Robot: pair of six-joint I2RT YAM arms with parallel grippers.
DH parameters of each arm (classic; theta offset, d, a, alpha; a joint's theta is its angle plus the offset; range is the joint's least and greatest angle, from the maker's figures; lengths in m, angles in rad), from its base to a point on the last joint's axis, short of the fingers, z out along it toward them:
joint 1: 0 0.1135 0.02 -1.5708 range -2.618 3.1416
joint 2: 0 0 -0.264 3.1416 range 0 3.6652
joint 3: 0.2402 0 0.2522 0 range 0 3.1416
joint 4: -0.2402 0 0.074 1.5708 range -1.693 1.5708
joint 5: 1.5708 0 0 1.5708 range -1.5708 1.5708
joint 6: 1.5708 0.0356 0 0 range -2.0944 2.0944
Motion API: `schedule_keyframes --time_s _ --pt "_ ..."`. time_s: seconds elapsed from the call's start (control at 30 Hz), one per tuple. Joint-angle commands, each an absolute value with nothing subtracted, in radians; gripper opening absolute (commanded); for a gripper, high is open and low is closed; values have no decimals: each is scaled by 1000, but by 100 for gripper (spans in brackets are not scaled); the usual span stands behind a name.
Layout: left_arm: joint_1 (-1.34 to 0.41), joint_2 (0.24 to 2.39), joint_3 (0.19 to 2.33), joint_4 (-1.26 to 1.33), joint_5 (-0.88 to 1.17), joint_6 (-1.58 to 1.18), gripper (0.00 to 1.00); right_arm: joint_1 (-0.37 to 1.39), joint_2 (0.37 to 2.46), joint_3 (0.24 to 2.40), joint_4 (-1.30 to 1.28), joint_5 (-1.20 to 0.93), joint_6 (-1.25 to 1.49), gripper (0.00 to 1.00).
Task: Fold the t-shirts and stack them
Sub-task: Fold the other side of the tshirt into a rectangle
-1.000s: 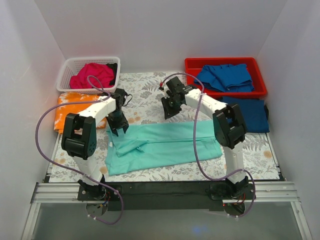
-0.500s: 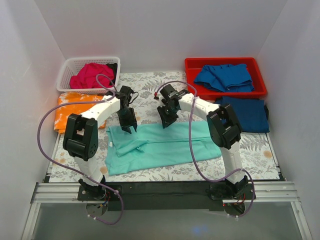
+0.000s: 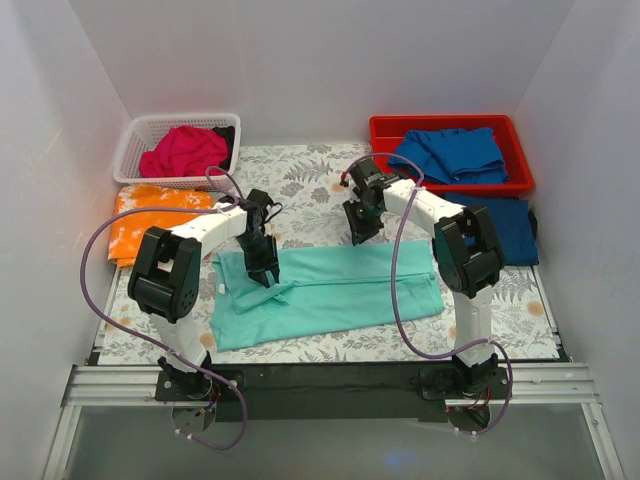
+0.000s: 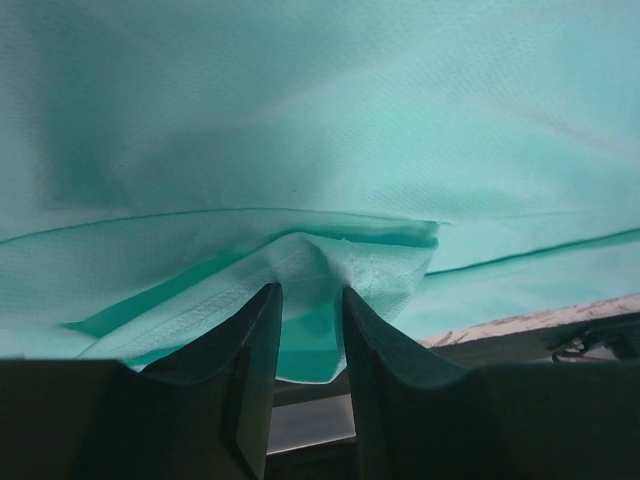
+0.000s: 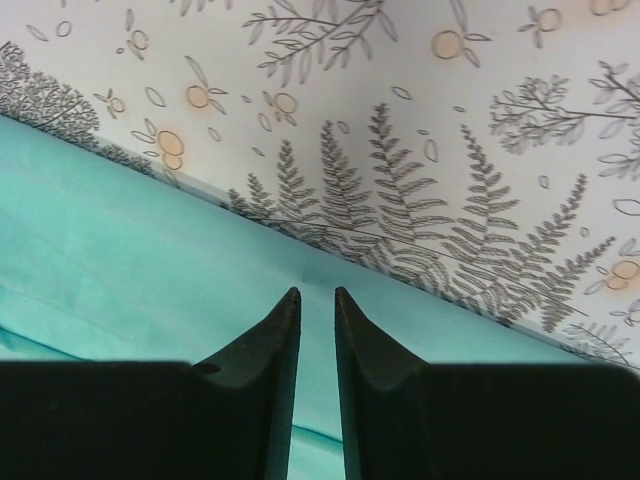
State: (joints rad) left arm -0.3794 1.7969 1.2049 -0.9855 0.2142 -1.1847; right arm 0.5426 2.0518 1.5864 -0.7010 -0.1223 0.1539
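The mint-teal t-shirt [image 3: 335, 290] lies flat on the fern-print sheet [image 3: 300, 180], folded lengthwise. My left gripper [image 3: 263, 270] is down on its left part. In the left wrist view the gripper [image 4: 310, 290] is nearly closed, with a raised fold of the sleeve hem [image 4: 370, 260] bunched at its tips. My right gripper [image 3: 360, 235] is at the shirt's far edge. In the right wrist view [image 5: 317, 292] its jaws are almost together, tips on flat cloth [image 5: 120, 250]. A magenta shirt [image 3: 185, 150], blue shirts [image 3: 450, 150] and an orange mottled shirt [image 3: 150, 215] lie around.
The magenta shirt sits in a white basket [image 3: 180, 118] at the back left. A red tray [image 3: 445, 122] at the back right holds crumpled blue shirts. A folded blue shirt [image 3: 500, 228] lies in front of it. White walls close in three sides.
My left gripper has moved right and nearer, onto the shirt's left part. My right gripper swung left, then back right along the shirt's far edge. The shirt has barely shifted.
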Motion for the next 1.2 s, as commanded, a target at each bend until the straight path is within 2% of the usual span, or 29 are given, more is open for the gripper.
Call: schedule_keyframes --time_s 0.0,0.5,0.67,0.87,1.17 --pt "-396 1733 1193 -974 337 -1157 29 534 2003 1560 -701 -106 152 25" --pt "-463 1678 1117 -1045 350 -1118 28 525 2011 1534 -699 -100 152 23" --pt "-471 1658 1161 -1083 365 -1105 25 522 2019 1532 -701 -97 152 22" --pt "-471 1631 1229 -1053 232 -1167 25 522 2025 1532 -701 -107 150 22" --pt "-469 1742 1247 -925 146 -1241 25 522 2019 1511 -701 -123 152 22"
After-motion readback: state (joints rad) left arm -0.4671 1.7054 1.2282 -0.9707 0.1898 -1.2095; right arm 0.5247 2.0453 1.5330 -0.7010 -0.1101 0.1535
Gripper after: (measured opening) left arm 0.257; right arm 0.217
